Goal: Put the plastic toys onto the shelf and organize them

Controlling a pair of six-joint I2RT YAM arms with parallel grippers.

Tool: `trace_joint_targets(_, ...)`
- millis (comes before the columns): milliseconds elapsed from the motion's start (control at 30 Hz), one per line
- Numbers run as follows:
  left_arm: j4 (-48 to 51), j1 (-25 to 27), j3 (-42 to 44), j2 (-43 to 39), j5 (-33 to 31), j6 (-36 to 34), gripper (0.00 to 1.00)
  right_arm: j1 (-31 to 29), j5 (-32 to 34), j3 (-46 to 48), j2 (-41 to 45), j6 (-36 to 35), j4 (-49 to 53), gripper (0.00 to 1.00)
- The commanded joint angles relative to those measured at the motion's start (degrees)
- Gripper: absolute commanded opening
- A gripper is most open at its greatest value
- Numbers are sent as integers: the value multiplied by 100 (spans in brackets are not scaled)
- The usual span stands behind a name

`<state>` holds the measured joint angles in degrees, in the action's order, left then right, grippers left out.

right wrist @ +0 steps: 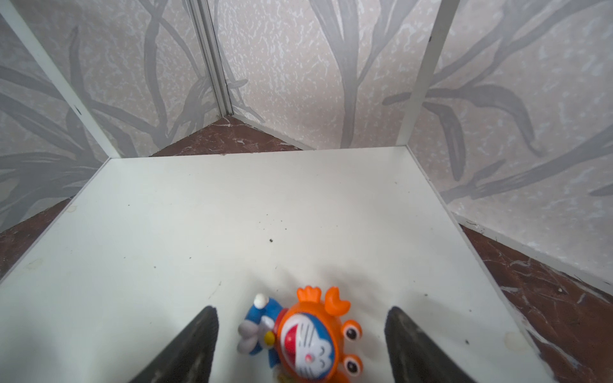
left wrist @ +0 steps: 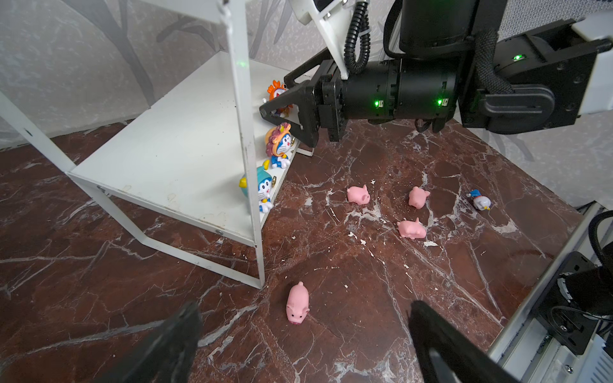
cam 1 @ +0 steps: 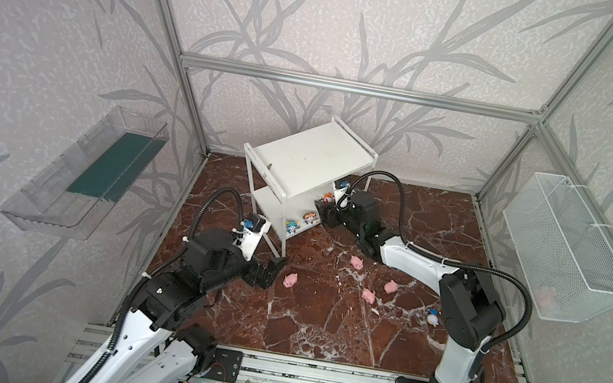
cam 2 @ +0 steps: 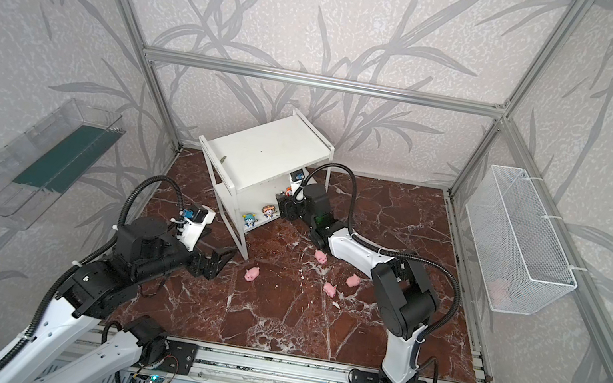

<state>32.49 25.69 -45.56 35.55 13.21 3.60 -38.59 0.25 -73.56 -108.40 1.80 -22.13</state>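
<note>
Now the orange figurine (right wrist: 310, 338) lies on the shelf's (right wrist: 232, 215) lower board, seemingly on its back, head toward the right gripper (right wrist: 302, 310), spread clear around it; left gripper (left wrist: 305, 304) gapes wide.

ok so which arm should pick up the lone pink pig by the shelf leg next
Probably left: the left claw is open well above that small pink pig, while the right claw straddles the orange crab-costume figurine on the white shelf's lower board.
</note>
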Motion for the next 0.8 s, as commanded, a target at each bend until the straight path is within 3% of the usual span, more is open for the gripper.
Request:
trace_joint_targets(0, -67, -29, 65, -4, 50, -37, 99, -32, 222, -177, -139, -18, 60, 74)
trace_joint_targets(367, -67, -31, 58, -4, 70, -38, 99, -39, 168, 99, 45, -114, -203, 57)
trace_joint_targets(767, -64, -30, 67, -5, 81, -21, 99, -35, 77, 654, 469, -347, -751, 50)
